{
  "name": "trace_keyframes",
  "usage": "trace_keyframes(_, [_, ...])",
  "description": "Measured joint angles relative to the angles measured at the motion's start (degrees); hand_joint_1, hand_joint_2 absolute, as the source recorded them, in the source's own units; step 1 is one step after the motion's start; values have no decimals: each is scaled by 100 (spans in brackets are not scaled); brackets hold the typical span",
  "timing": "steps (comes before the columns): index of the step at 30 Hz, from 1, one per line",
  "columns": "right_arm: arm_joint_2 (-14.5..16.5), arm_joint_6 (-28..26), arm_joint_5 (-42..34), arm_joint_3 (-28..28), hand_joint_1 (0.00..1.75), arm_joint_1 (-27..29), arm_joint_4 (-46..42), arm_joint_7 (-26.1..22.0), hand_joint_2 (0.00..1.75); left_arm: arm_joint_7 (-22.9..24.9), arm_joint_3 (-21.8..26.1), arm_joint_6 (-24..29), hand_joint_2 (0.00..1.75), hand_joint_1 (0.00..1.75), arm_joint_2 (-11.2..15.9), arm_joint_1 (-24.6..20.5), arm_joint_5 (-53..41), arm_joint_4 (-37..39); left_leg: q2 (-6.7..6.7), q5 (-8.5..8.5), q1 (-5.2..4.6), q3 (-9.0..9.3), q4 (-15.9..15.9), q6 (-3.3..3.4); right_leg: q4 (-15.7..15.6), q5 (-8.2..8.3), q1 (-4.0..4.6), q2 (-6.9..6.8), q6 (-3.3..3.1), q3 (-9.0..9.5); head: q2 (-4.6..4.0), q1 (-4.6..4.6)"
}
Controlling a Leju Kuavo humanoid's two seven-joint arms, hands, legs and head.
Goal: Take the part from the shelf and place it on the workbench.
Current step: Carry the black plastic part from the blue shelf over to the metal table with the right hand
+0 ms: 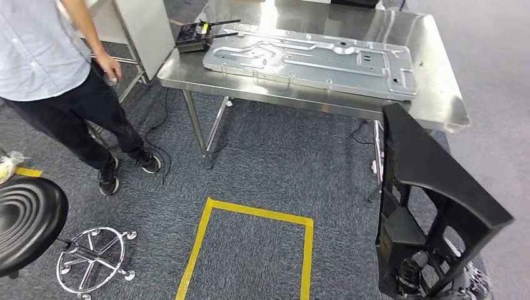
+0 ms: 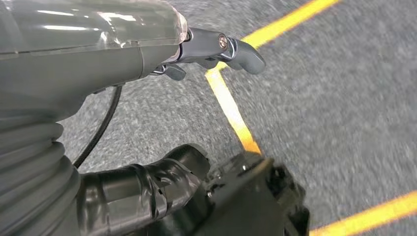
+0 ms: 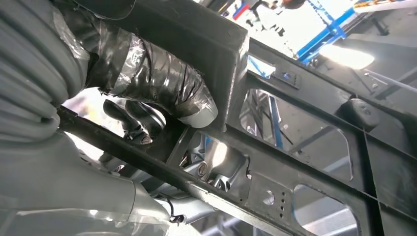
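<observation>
Right wrist view, right hand (image 3: 147,93) fingers (image 3: 133,120) wrapped round black part (image 3: 314,128) bar, thumb clamped over its edge

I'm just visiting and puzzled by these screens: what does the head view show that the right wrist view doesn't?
Head view alone: the steel workbench with a grey metal panel and a black device, a person, a stool and yellow floor tape. Right wrist view alone: the right hand up close, its taped thumb and dark fingers gripping a bar. Both share the black frame part.
</observation>
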Motion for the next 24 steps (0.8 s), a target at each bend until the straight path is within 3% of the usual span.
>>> trace_keyframes(2, [-37,1,25,16,175,6,18,11,175,-17,-6,-24,175,0,2,27,-31,-1,139,-22,-6,2,7,6,645,-226,-28,-58,38,-332,0,-1])
trace_keyframes(3, [-63,2,33,29,175,12,26,18,175,-21,-6,-33,175,0,3,34,-36,-1,202,-35,-6,9,11,-1,705,-182,-41,-72,50,-369,0,-2])
trace_keyframes(4, [-89,2,44,44,175,14,32,24,175,-24,-6,-40,175,0,3,36,-40,-1,258,-51,-6,22,16,-12,524,-31,-51,-95,54,-279,0,-1])
trace_keyframes(5, [-110,2,55,58,175,14,34,27,175,-27,-7,-44,175,0,2,35,-41,-1,305,-71,-6,44,21,-27,146,179,-57,-145,49,-82,0,-1])
trace_keyframes(7, [-140,2,75,89,175,10,39,29,175,-34,-8,-48,175,0,1,31,-41,0,367,-116,-22,85,31,-77,-598,451,-34,-281,2,312,0,-1])
trace_keyframes(9, [-165,2,96,118,175,9,46,38,175,-39,-8,-57,175,0,2,18,-42,0,402,-141,-40,114,30,-142,-851,484,7,-329,-60,435,0,-3])
trace_keyframes(12, [-205,2,124,185,175,9,49,62,175,-46,-9,-97,175,0,6,-3,-55,0,374,-204,-28,124,74,-240,-889,506,-4,-246,-164,439,0,-4])
trace_keyframes(14, [-219,2,180,247,175,-7,49,59,175,-59,-10,-127,175,0,8,-1,-58,0,202,-468,-7,-42,472,-282,-931,524,-32,-208,-241,464,0,-7])
trace_keyframes(16, [-221,2,251,292,175,-20,51,34,175,-64,-10,-154,175,0,8,12,-59,0,71,-836,0,-411,1247,-303,-930,517,-13,-171,-280,467,0,-11])
trace_keyframes(17, [-221,2,279,305,175,-20,55,21,175,-65,-10,-165,175,0,8,22,-60,0,50,-935,0,-583,1573,-309,-925,511,-2,-144,-288,469,0,-10])
trace_keyframes(18, [-221,2,296,310,175,-19,58,13,175,-65,-10,-173,175,0,8,34,-62,-1,44,-913,0,-674,1710,-307,-916,503,7,-114,-293,474,0,-11])
trace_keyframes(19, [-221,2,307,313,175,-20,61,10,175,-65,-10,-181,175,0,10,44,-62,-1,43,-766,0,-648,1603,-297,-903,493,13,-83,-294,482,0,-11])
trace_keyframes(22, [-221,2,312,321,175,-21,63,9,175,-68,-10,-188,175,0,23,52,-63,0,5,-162,-11,-185,490,-231,-835,440,25,-11,-257,495,0,-9])
trace_keyframes(24, [-221,2,312,331,175,-21,63,9,175,-70,-10,-189,175,0,29,39,-63,0,-29,-78,-35,-59,162,-186,-799,424,29,11,-204,465,0,-9])
